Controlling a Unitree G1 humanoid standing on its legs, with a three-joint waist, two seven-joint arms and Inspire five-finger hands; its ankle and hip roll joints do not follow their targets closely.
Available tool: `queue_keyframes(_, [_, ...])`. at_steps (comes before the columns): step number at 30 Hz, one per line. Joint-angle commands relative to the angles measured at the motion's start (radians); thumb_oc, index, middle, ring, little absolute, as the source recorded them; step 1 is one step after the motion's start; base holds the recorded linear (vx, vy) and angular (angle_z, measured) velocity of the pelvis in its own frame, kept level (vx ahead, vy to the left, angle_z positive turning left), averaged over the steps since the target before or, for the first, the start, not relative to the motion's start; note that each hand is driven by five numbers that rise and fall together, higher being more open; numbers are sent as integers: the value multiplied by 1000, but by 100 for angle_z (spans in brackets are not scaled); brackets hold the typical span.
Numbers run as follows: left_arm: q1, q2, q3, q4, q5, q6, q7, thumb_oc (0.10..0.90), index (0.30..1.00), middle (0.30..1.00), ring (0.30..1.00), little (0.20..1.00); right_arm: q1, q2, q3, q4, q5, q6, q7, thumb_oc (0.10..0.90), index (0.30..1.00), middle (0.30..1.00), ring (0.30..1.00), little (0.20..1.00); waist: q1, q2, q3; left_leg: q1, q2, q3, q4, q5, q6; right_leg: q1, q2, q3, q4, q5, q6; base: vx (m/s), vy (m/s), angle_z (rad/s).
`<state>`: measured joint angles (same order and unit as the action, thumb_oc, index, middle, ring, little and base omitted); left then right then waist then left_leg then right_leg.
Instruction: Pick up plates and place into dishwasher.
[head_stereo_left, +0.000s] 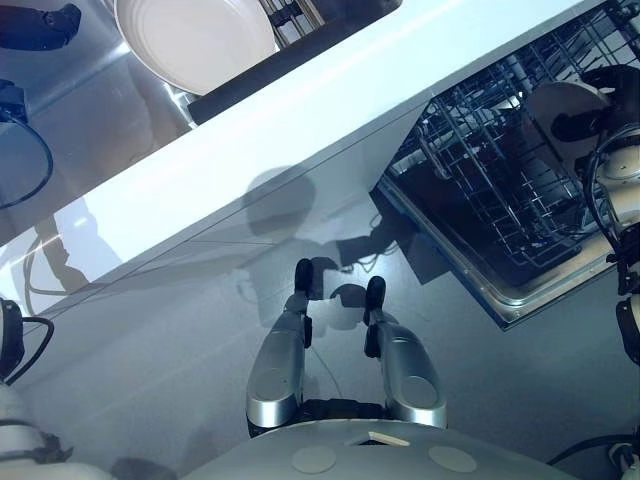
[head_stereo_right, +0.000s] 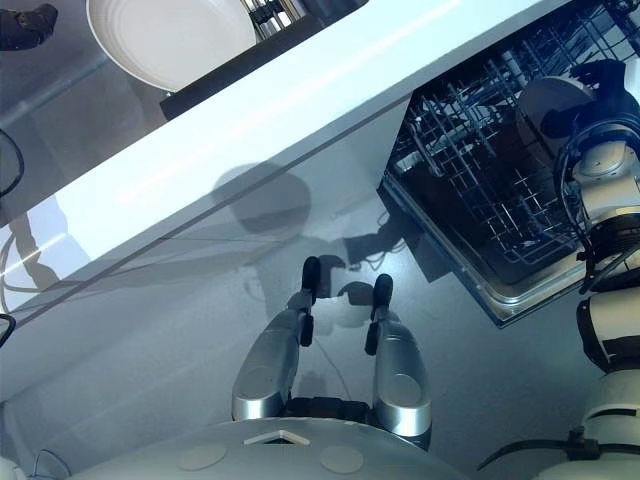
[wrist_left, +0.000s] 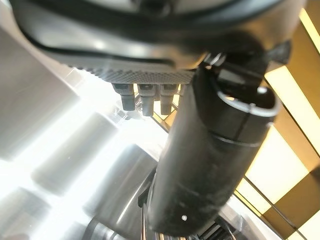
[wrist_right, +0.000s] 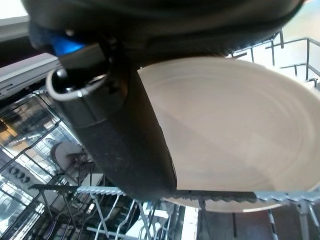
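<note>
Fingers (head_stereo_left: 576, 126) of right hand (head_stereo_right: 603, 78) release a plate (wrist_right: 230, 135) over the dishwasher rack (head_stereo_left: 480, 170).

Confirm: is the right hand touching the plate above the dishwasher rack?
Touching. In the right wrist view the thumb of the right hand stands in front of the face of the plate.

Two plates (head_stereo_left: 195, 40) (wrist_right: 235, 130) (both white), one dishwasher (head_stereo_left: 470, 170).
</note>
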<state>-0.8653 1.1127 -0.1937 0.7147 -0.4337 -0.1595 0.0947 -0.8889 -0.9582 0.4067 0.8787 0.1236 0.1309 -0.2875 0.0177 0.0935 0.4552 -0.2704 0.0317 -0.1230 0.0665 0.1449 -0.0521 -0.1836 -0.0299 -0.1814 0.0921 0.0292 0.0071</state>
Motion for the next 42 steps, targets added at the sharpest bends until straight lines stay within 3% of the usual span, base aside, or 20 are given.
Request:
queue_keyframes(1, [-48, 65, 59, -72, -36, -77, 70, 800, 900, 900, 900, 900, -42, -8, -21, -85, 46, -99, -132, 800, 900, 900, 900, 900, -13, -11, -133, 18, -12, 102, -15, -84, -23, -52, 35, 8, 155, -162, -3, 0, 0, 0])
queue_keyframes(5, [42, 40, 122, -140, -19, -74, 83, 800, 900, 900, 900, 900, 45, 21, -130, -196, 98, -165, -199, 800, 900, 900, 900, 900, -23, -18, -148, 44, -12, 115, -23, -91, -20, -28, 41, 16, 134, -157, 0, 9, 53, 0])
queue_keyframes(7, [84, 34, 156, -166, -13, -71, 81, 800, 900, 900, 900, 900, 99, 34, -181, -255, 101, -166, -202, 800, 900, 900, 900, 900, -30, -22, -159, 59, -13, 121, -25, -96, -18, -13, 42, 20, 124, -155, 2, 26, 58, -6])
queue_keyframes(14, [180, 13, 234, -214, -5, -43, 64, 800, 900, 900, 900, 900, 222, 60, -277, -374, 124, -156, -129, 800, 900, 900, 900, 900, -46, -36, -215, 142, -18, 142, -65, -105, -13, 64, 43, 23, 66, -145, 11, 46, 67, -9])
queue_keyframes(21, [299, -19, 300, -250, 39, -49, 80, 800, 900, 900, 900, 900, 326, 128, -364, -531, 232, -250, -127, 800, 900, 900, 900, 900, -67, -43, -290, 215, -21, 167, -99, -108, -5, 123, 38, 30, 37, -132, 26, -26, 122, -11])
queue_keyframes(26, [382, -26, 324, -296, 233, -53, 127, 800, 900, 900, 900, 900, 419, 169, -440, -652, 213, -322, -137, 800, 900, 900, 900, 900, -84, -40, -344, 259, -22, 183, -98, -125, 0, 155, 25, 37, 35, -128, 47, -77, 186, -13])
queue_keyframes(32, [438, 6, 343, -314, 320, -27, 93, 800, 900, 900, 900, 900, 472, 157, -479, -654, 216, -320, -57, 800, 900, 900, 900, 900, -102, -40, -389, 314, -29, 201, -114, -139, 3, 192, 13, 46, 28, -121, 73, -51, 170, -13])
queue_keyframes(42, [522, 153, 326, -362, 745, -80, -29, 800, 900, 900, 900, 900, 566, 134, -523, -666, 227, -296, 52, 800, 900, 900, 900, 900, -124, -28, -419, 353, -43, 221, -145, -138, 13, 199, -2, 56, 16, -91, 112, -11, 122, -21])
